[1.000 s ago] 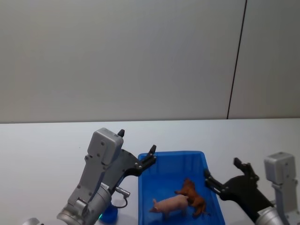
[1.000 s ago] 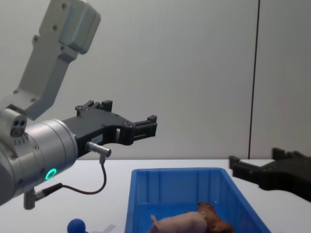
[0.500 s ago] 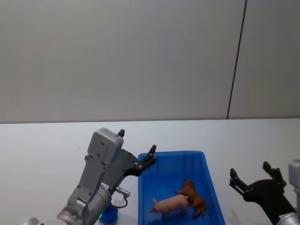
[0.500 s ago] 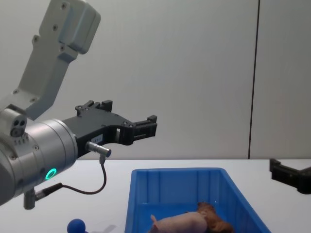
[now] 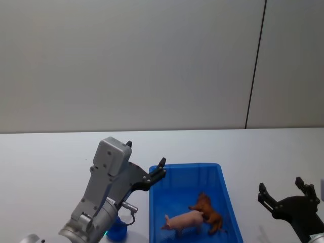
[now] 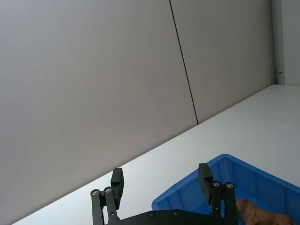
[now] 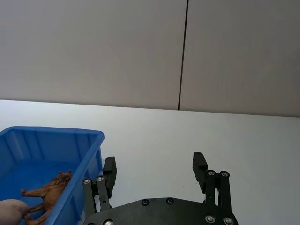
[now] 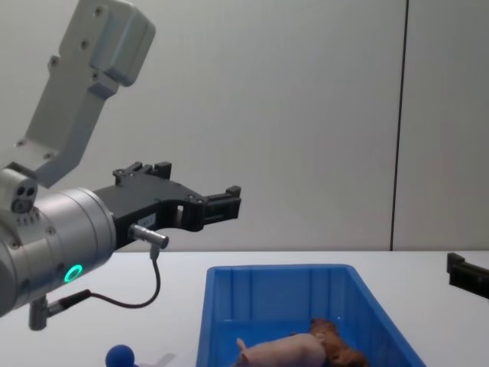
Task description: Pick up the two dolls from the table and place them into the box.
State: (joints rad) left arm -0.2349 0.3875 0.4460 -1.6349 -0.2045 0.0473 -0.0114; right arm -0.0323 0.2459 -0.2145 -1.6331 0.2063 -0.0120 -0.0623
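The blue box (image 5: 185, 165) stands on the white table (image 5: 45, 162) near the front. Inside it the pale pink pig doll (image 5: 183, 221) lies beside the brown shaggy doll (image 5: 207, 210), touching it. The chest view shows the same box (image 8: 279, 269) with the pig (image 8: 283, 352) and the brown doll (image 8: 332, 336) at its bottom. My left gripper (image 5: 146, 153) hovers open and empty just left of the box's far left corner. To the right of the box, apart from it, my right gripper (image 5: 281, 186) is also open and empty. In the right wrist view the brown doll (image 7: 49, 192) lies in the box (image 7: 51, 132).
A small blue round object (image 5: 117, 230) sits on the table under my left arm, left of the box. The white tabletop stretches bare behind and to both sides of the box. A grey wall with a dark vertical seam (image 5: 255, 66) stands behind.
My right gripper has drawn back to the right, away from the box's right rim. The left gripper has shifted slightly left. The dolls have not moved.
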